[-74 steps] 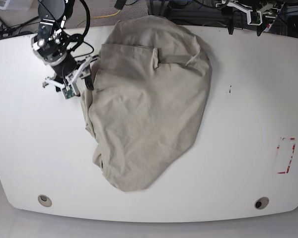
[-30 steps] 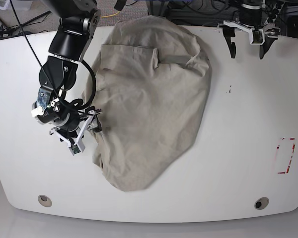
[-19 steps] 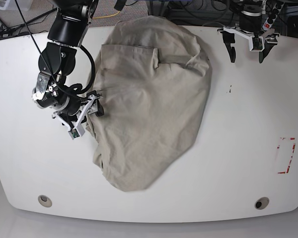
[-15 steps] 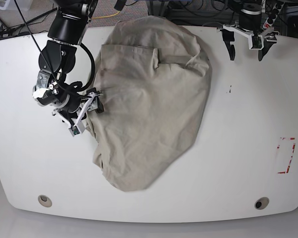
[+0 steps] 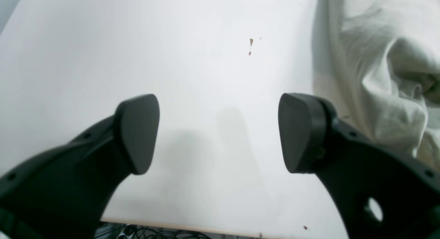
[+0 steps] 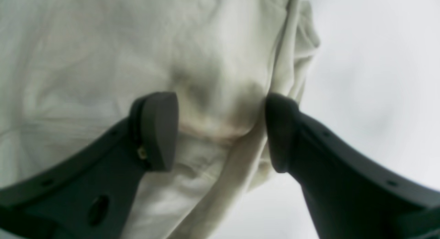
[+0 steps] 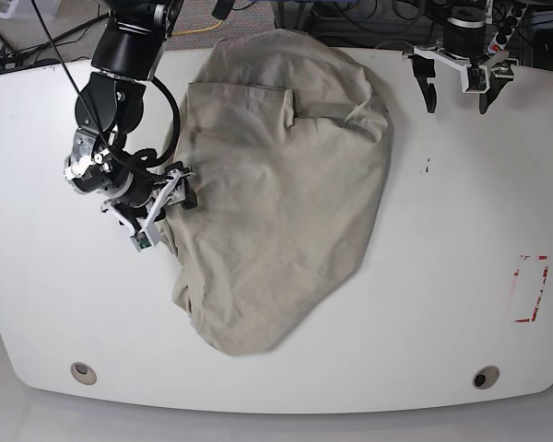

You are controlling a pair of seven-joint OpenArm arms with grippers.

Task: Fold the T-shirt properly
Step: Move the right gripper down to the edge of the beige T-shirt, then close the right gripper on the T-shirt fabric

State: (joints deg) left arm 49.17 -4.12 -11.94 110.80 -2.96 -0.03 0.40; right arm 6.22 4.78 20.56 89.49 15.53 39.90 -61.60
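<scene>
The beige T-shirt [image 7: 281,184] lies crumpled in a rounded heap on the white table [image 7: 461,276], reaching from the far edge toward the front. My right gripper [image 7: 164,210] is at the shirt's left edge, open, with its jaws astride a bunched fold of the cloth. In the right wrist view the gripper [image 6: 220,132] has shirt fabric [image 6: 103,60] bulging between the two fingers. My left gripper [image 7: 458,87] is open and empty over bare table at the far right. In the left wrist view [image 5: 218,134] the shirt's edge [image 5: 378,77] lies off to its right.
A red tape mark [image 7: 531,288] is on the table at the right. Two round holes [image 7: 83,372] [image 7: 485,377] sit near the front edge. A small dark speck [image 7: 428,167] lies right of the shirt. Cables run behind the table's far edge.
My right gripper has moved down along the shirt's left edge and slightly further onto the cloth. The left gripper has moved toward the front. The shirt's outline is unchanged.
</scene>
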